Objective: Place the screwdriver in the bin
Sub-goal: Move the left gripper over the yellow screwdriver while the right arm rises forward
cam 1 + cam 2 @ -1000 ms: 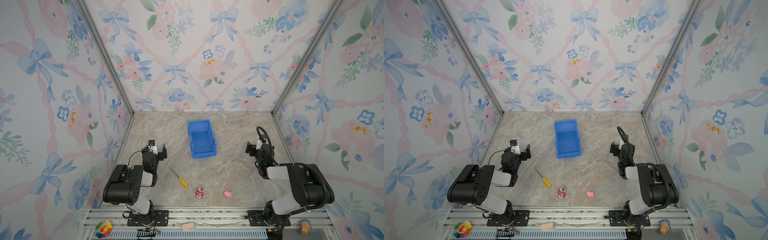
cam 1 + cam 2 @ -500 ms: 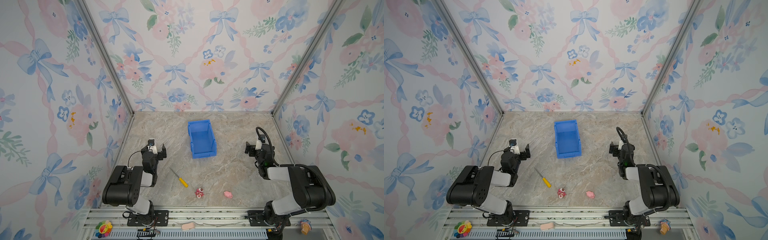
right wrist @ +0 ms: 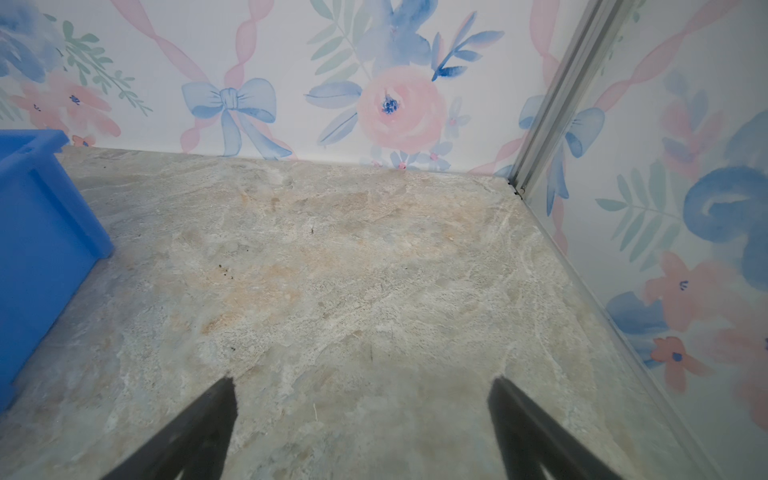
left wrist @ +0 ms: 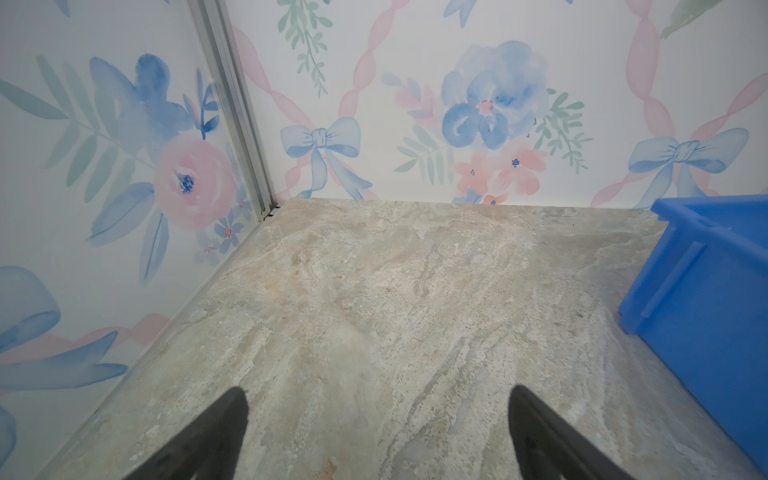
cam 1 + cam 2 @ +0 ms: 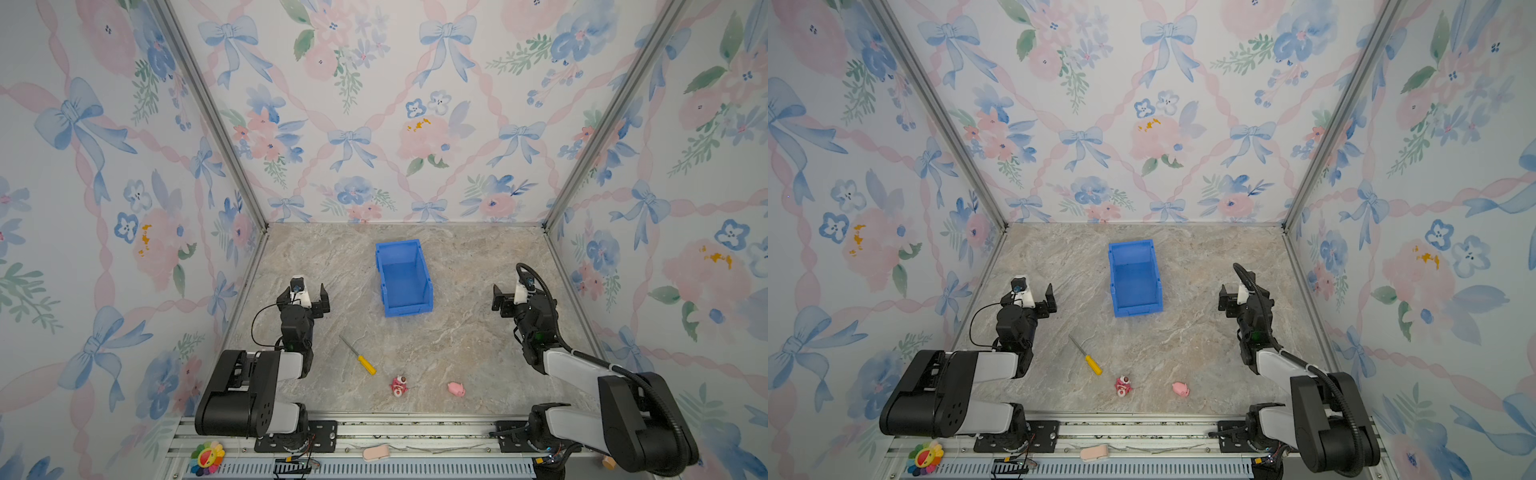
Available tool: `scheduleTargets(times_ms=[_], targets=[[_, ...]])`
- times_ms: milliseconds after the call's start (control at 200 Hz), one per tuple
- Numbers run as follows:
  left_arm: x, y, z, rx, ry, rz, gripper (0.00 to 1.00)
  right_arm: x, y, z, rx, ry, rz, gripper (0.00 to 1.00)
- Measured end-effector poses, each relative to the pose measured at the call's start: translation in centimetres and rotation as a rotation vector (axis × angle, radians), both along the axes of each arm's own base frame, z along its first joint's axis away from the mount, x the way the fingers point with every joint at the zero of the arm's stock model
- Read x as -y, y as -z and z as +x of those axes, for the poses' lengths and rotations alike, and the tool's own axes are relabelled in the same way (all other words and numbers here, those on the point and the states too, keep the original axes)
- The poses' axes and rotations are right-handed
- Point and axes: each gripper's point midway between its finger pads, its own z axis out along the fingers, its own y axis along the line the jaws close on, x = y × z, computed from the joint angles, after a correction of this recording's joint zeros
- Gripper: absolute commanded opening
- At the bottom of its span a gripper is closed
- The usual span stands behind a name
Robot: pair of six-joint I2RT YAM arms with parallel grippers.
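screwdriver [image 5: 358, 355] — lying outside the bin [image 5: 405, 282]

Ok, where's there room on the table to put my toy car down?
The marble table is bare between the bin and the right gripper, between the bin and the left gripper, and behind the bin up to the back wall. It is crowded at the front, where the screwdriver, the reddish toy and the pink toy lie.

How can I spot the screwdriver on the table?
Find the big blue bin on the marble table. Nearer the front edge, slightly left of it, the screwdriver lies flat. Unlike the reddish toy and pink toy nearby, it is long and thin, with a yellow handle and grey shaft.
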Motion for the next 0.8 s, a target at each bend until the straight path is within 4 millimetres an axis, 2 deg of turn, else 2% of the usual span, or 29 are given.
scheduleTargets(times_ms=[180,485,645,800], targets=[[-0.6,-0.6,-1.9,0.014,-0.041,-0.028,0.98,0.4,-0.4,-3.6,0.02,0.004,-0.003,0.97],[-0.3,-0.1,-3.1,-0.03,-0.068,-0.048,0.98,2.4,-1.8,-8.2,0.108,0.095,0.009,0.97],[-0.7,0.2,-3.8,-0.057,-0.093,-0.051,0.98,3.8,-2.1,-9.3,0.129,0.174,0.021,0.97],[-0.4,0.7,-4.5,-0.094,-0.093,-0.048,0.98,4.3,0.1,-9.3,0.025,0.203,0.0,0.97]])
